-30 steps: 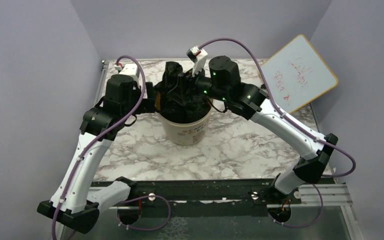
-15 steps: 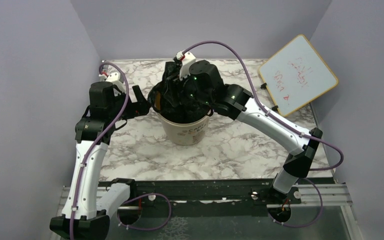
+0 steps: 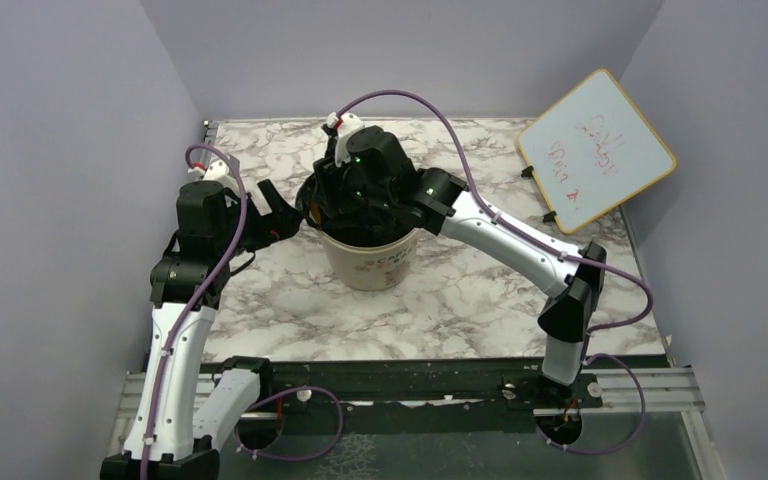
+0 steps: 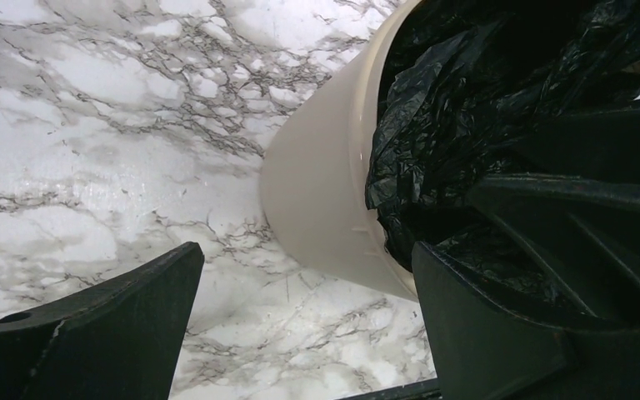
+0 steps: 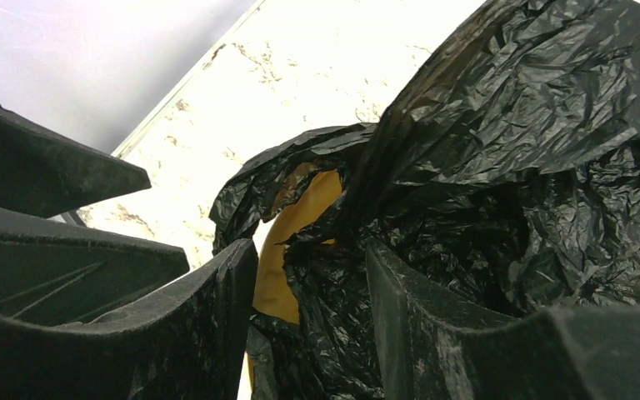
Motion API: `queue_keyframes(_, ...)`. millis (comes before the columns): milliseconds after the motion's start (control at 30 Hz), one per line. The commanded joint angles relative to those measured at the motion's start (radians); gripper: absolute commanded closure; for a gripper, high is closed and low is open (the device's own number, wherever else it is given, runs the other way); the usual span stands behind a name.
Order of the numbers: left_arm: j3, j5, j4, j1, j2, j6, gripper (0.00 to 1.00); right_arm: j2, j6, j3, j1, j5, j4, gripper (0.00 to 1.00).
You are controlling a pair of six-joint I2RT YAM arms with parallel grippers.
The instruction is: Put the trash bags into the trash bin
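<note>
The beige trash bin (image 3: 375, 262) stands mid-table with a crinkly black trash bag (image 3: 355, 228) stuffed in its mouth. My right gripper (image 3: 338, 205) is held over the bin's left side. In the right wrist view its jaws (image 5: 310, 250) are partly open, straddling bag plastic (image 5: 533, 142) and the bin's inner wall (image 5: 304, 217). My left gripper (image 3: 282, 208) hangs wide open just left of the bin, holding nothing. The left wrist view shows the bin's outer wall (image 4: 317, 192) and the bag (image 4: 467, 92) ahead of the left gripper (image 4: 307, 267).
A whiteboard with a yellow frame (image 3: 595, 150) leans at the back right. The marble tabletop (image 3: 480, 290) spreads around the bin. Purple walls close in on three sides, and the rail holding the arm bases (image 3: 410, 385) runs along the near edge.
My right arm has swung left over the bin, beside the bag's raised peak, and its jaws have narrowed. My left gripper has stayed just left of the bin's rim.
</note>
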Motion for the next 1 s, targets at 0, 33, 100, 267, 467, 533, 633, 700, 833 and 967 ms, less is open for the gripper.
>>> queue_keyframes(0, -0.002, 0.005, 0.046, 0.004, -0.003, -0.019, 0.03, -0.014, 0.004, 0.032, 0.015, -0.005, 0.014, 0.45)
queue_keyframes(33, -0.006, 0.013, 0.052, 0.004, -0.002, -0.023, 0.04, -0.016, 0.000, 0.020, 0.015, -0.013, 0.029, 0.45)
queue_keyframes(100, -0.015, 0.027, 0.065, 0.004, -0.006, -0.031, 0.04, -0.005, -0.002, 0.000, 0.015, -0.041, 0.053, 0.44)
queue_keyframes(267, -0.044, 0.057, 0.088, 0.004, -0.024, -0.048, 0.05, 0.077, 0.059, 0.039, 0.022, -0.031, 0.002, 0.48)
queue_keyframes(467, -0.049, 0.065, 0.088, 0.004, -0.030, -0.046, 0.07, 0.064, 0.059, 0.033, 0.022, 0.022, 0.072, 0.55)
queue_keyframes(533, -0.053, 0.066, 0.090, 0.004, -0.028, -0.046, 0.07, 0.058, 0.057, 0.039, 0.022, 0.013, 0.080, 0.58)
queue_keyframes(633, -0.055, 0.071, 0.092, 0.004, -0.028, -0.049, 0.08, 0.043, 0.056, 0.045, 0.021, 0.004, 0.076, 0.68)
queue_keyframes(700, -0.055, 0.073, 0.094, 0.004, -0.028, -0.049, 0.09, 0.024, 0.054, 0.037, 0.022, -0.003, 0.078, 0.77)
queue_keyframes(833, -0.076, 0.129, 0.134, 0.004, -0.026, -0.047, 0.06, -0.030, 0.043, 0.007, 0.022, 0.001, 0.086, 0.83)
queue_keyframes(967, -0.115, 0.210, 0.233, 0.004, -0.032, -0.099, 0.05, -0.086, 0.016, -0.042, 0.022, 0.047, 0.105, 0.84)
